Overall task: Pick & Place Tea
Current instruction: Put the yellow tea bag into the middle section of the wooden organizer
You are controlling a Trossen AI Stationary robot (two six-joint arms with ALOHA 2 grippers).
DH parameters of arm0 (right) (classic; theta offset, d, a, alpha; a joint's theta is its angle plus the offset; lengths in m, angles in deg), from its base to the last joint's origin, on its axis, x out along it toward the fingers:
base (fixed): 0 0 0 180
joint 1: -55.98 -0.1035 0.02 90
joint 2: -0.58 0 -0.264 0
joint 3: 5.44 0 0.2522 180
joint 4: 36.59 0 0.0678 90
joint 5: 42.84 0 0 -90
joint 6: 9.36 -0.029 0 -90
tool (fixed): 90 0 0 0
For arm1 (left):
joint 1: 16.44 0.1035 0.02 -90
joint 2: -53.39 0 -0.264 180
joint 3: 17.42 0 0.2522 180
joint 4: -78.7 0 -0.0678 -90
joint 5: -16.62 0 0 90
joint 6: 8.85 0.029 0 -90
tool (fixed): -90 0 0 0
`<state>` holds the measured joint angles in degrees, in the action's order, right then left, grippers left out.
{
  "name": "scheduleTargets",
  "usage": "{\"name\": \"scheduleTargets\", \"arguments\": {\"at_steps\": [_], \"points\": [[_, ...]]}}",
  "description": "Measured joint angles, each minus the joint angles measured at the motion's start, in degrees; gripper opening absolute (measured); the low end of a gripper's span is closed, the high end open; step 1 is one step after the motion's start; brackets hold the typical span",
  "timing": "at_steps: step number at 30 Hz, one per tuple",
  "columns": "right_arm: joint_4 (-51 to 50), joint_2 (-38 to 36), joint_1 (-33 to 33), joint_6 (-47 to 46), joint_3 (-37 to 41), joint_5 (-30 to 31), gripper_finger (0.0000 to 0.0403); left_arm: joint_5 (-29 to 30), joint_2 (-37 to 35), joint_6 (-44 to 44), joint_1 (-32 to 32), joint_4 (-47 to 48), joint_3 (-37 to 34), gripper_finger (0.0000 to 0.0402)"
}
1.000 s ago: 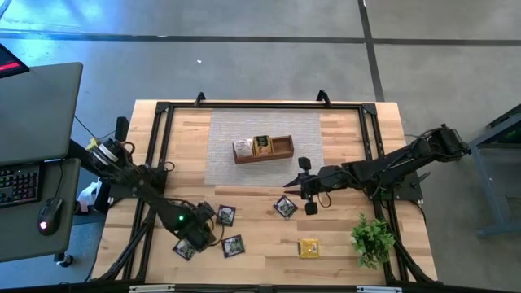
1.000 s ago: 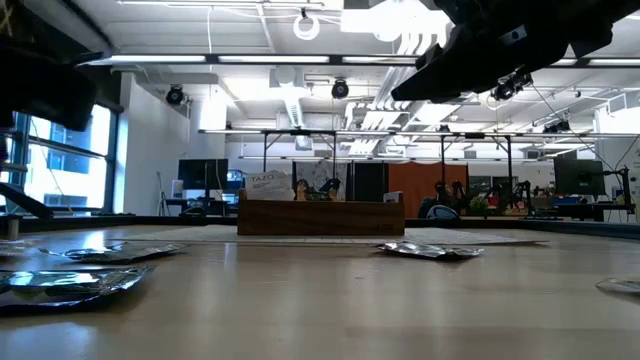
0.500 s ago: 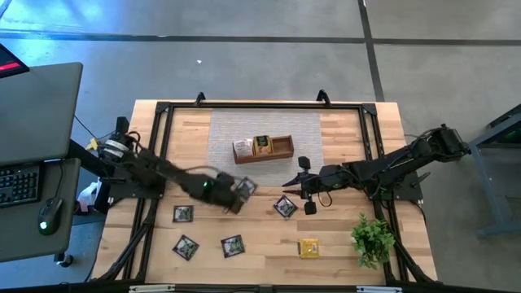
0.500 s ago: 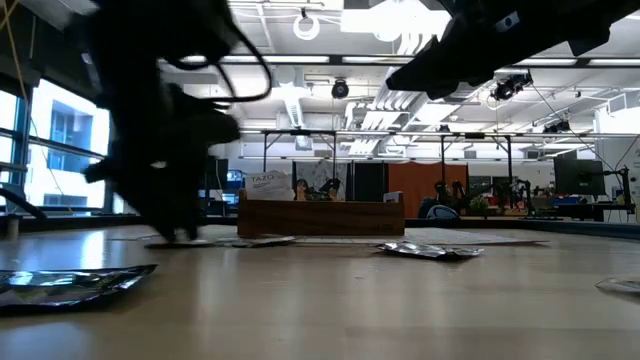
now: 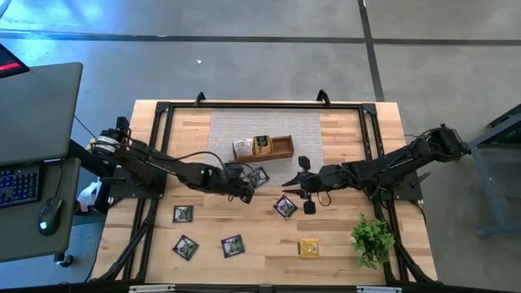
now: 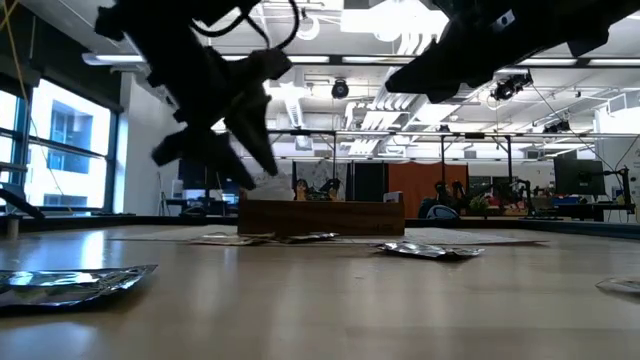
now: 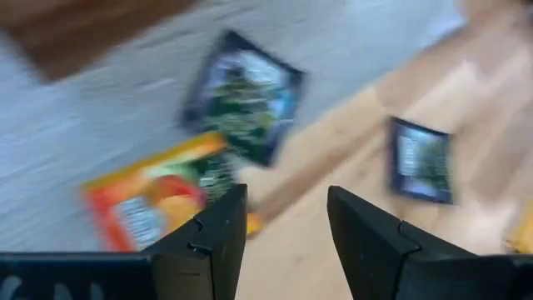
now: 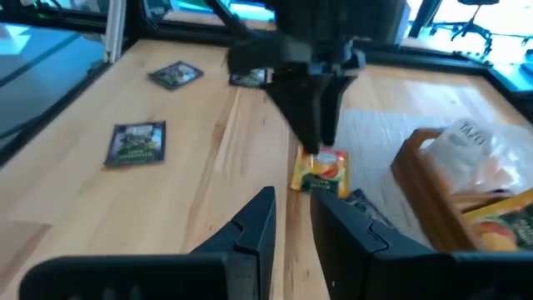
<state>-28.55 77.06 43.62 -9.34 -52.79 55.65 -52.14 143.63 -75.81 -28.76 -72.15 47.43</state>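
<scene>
from above, your left gripper (image 5: 247, 184) hangs over the grey mat just below the wooden tray (image 5: 281, 148), beside a dark sachet (image 5: 260, 176); your right gripper (image 5: 304, 186) waits near another dark sachet (image 5: 284, 207); a yellow sachet (image 5: 308, 247) lies near the plant (image 5: 373, 238); at table height, sachets lie flat before the tray; your left wrist shows fingers (image 7: 218, 229) apart, empty, above an orange sachet (image 7: 146, 204); your right wrist shows fingers (image 8: 252, 225) slightly apart, holding nothing.

Flat tea sachets (image 5: 232, 245) lie scattered on the wood, with two overlapping on the mat (image 5: 259, 176)
</scene>
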Motion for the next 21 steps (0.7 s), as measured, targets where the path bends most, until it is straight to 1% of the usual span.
{"name": "scheduleTargets", "arguments": {"at_steps": [3,6,8,10,11,15,18,21], "points": [[3.12,4.0,0.23,-0.04,0.0,-0.17,0.0075,2.78,-0.81,-6.51,-0.95,9.76,-0.15,0.0166],[9.1,10.36,1.12,-0.04,-0.57,-0.78,0.0075,3.11,-0.8,-13.43,-0.94,16.39,-0.42,0.0166],[10.55,14.83,1.68,1.1,-2.69,-1.29,0.0075,2.58,0.43,-14.59,-0.85,16.42,-1.07,0.0166],[8.27,19.25,2.27,5.54,-5.97,-1.42,0.0076,2.08,1.74,-14.31,-0.8,14.19,-1.79,0.0166],[6.81,21.27,2.45,8.15,-8.06,-1.39,0.0078,2.06,1.85,-14.34,-0.79,14.53,-2.12,0.0166],[-2.6,29.01,3.46,16.31,-17.8,-1.53,0.0097,1.79,1.83,-14.34,-0.81,14.52,-2.16,0.0166],[-9.03,34.81,4.68,19.41,-25.42,-1.85,0.0118,1.84,1.83,-13.95,-0.82,13.1,-2.14,0.0166],[-16.5,39.88,5.8,21.09,-32.28,-3.66,0.0136,1.48,1.83,-13.9,-0.83,12.61,-2.12,0.0166]]}}
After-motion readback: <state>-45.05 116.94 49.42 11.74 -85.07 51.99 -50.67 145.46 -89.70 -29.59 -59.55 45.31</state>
